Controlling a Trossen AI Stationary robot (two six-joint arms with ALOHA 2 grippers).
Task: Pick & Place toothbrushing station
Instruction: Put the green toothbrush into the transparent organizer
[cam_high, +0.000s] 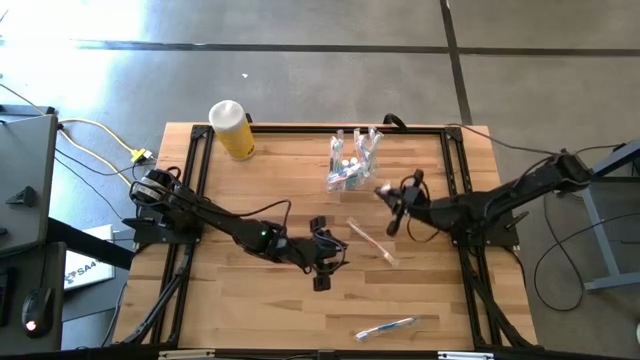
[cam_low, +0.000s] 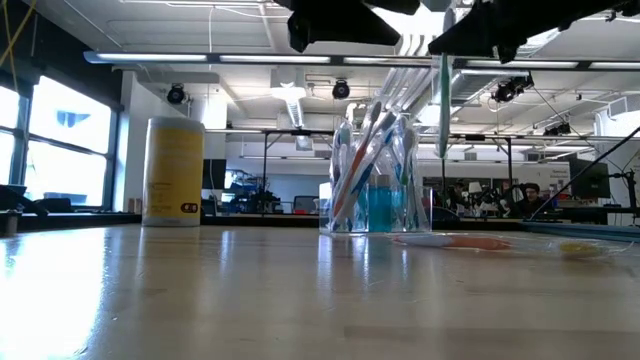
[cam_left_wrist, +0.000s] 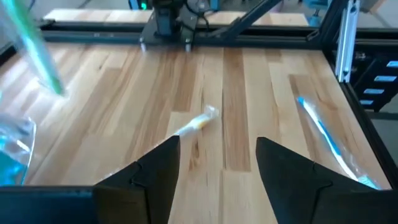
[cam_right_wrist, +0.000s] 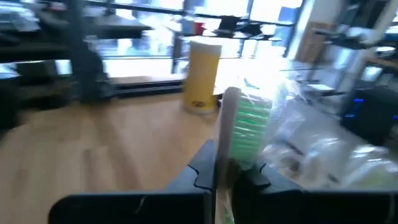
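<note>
A clear cup stands at the table's far middle, holding several slim toothbrushes and teal tubes. My right gripper hovers just right of the cup, shut on a green-bristled toothbrush. My left gripper stands open over the table's middle with nothing between its fingers. Ahead of it a yellowish toothbrush lies flat on the wood. A blue one lies near the front edge. My right gripper pinches the toothbrush between its two fingers just below the bristled head. The head sticks out past the fingertips. The teal handle hangs below the gripper, nearly upright and lifted clear of the table beside the cup.
A yellow cylinder container with a white top stands at the far left corner. A black frame rail runs along the far edge and both sides. Bare wood lies at the near left.
</note>
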